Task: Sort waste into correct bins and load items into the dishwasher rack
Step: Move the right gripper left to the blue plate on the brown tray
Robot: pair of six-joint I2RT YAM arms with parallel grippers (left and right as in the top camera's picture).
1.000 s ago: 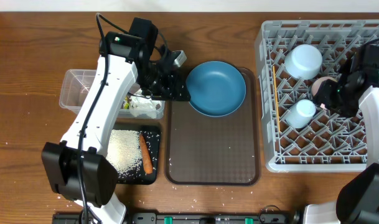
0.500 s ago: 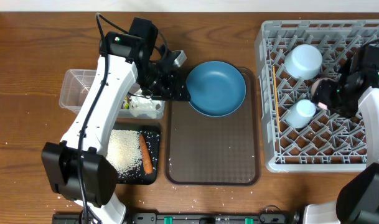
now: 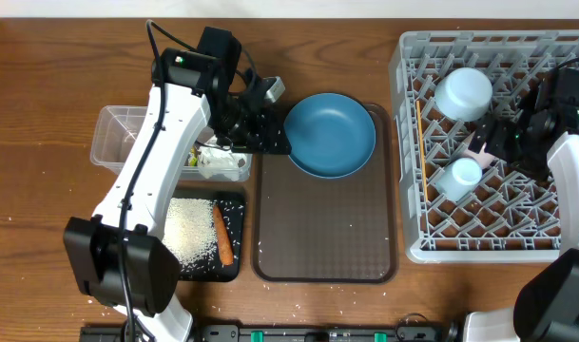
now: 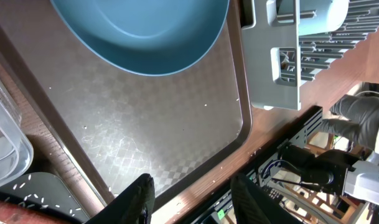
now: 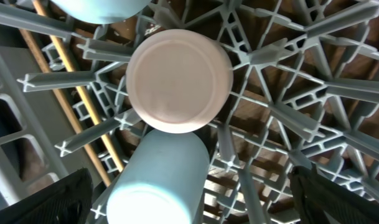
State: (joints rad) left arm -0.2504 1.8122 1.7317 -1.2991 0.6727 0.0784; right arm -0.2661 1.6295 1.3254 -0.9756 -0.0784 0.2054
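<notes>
Your right gripper (image 3: 503,141) has spread its fingers wide since a second ago and let go of the pale pink cup (image 5: 178,79). The cup now stands upside down, base up, among the pegs of the grey dishwasher rack (image 3: 404,199), with nothing gripping it. In the right wrist view the two dark fingers sit at the bottom corners, well apart from the cup.

Just beside the pink cup lies the light blue cup (image 3: 458,176), resting upside down on the lattice. Toward the rack's far side, the pale blue bowl (image 3: 463,92) sits upside down. The two wooden chopsticks (image 3: 421,152) lie along the rack's left wall.

To the left of the rack, the dark blue plate (image 3: 332,133) rests at the far end of the brown serving tray (image 3: 327,228).

Your left gripper (image 4: 192,186) hovers at the plate's left edge. Its fingers are partly open, with the tray's edge, the wooden table and the black frame showing between them. It appears to hold nothing, though from overhead you cannot tell whether a fingertip touches the plate rim.

Farther left, the clear tub (image 3: 113,138) holds crumpled white paper (image 3: 222,163) and a green-yellow wrapper (image 3: 191,155). Next to it, toward you, the black tray (image 3: 234,271) holds white rice (image 3: 189,233) and the orange carrot (image 3: 221,235). A few grains lie scattered on the wooden table (image 3: 42,114).
</notes>
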